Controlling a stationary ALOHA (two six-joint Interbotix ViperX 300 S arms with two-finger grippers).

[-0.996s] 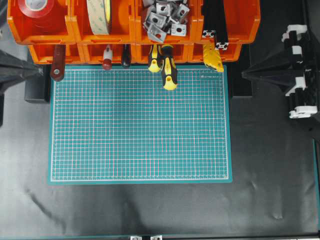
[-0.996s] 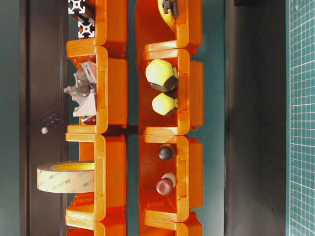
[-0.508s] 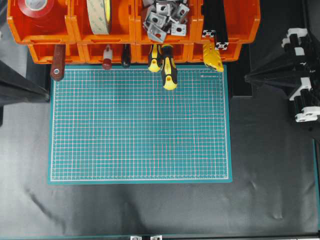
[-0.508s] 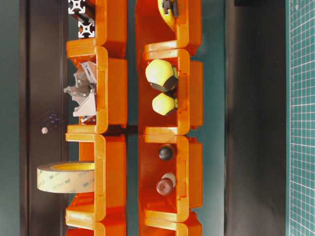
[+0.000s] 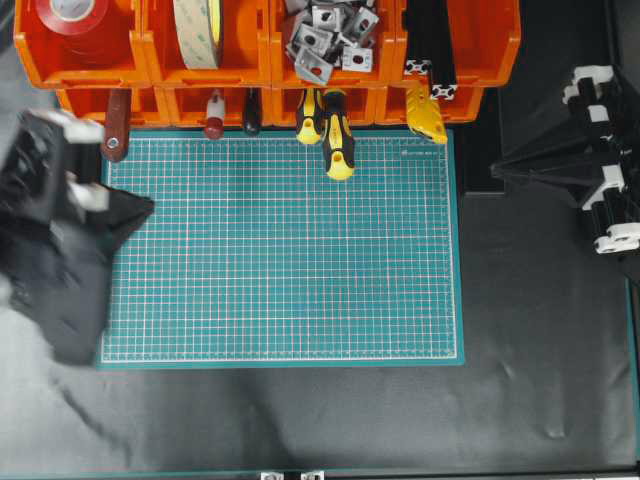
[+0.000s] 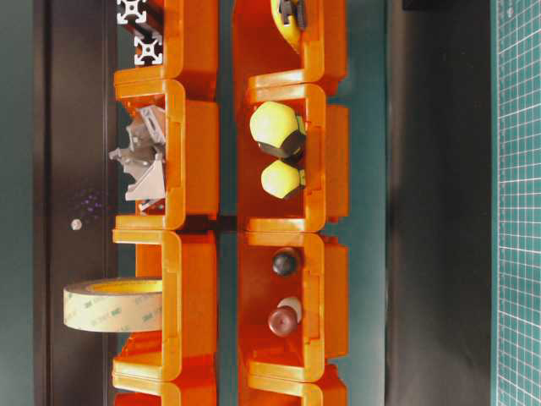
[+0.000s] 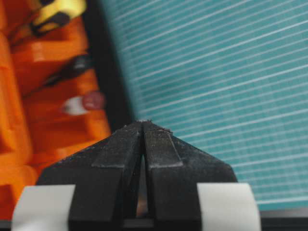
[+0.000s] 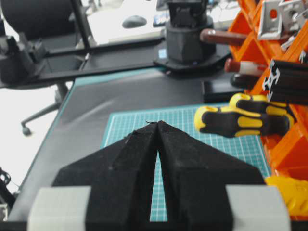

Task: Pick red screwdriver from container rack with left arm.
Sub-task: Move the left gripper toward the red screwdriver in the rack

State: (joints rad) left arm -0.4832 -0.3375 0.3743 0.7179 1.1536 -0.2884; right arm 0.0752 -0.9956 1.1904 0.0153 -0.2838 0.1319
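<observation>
Left end effector (image 5: 135,208) has swung in over the cutting mat (image 5: 300,260), clenched, empty. Red screwdriver (image 5: 214,113) ahead of tips, beside black-handled driver (image 5: 252,112); unopened, it bumps or mis-picks.

I see a green cutting mat (image 5: 290,250) with a white grid lying on the black table cover (image 5: 400,420). A roll of red tape (image 5: 72,15) sits at the far left, and next to it a roll of pale tape (image 5: 198,32) stands on edge. Right of that is a heap of grey metal brackets (image 5: 328,38), then black slotted bars (image 5: 430,50). Below, a brownish-red handle (image 5: 114,125) with a metal eyelet sticks out over the mat's corner. A small black handle (image 5: 251,112) lies further right. Two yellow-and-black screwdrivers (image 5: 330,130) lie side by side, the longer reaching onto the mat. A yellow tool (image 5: 426,115) pokes out further right.
</observation>
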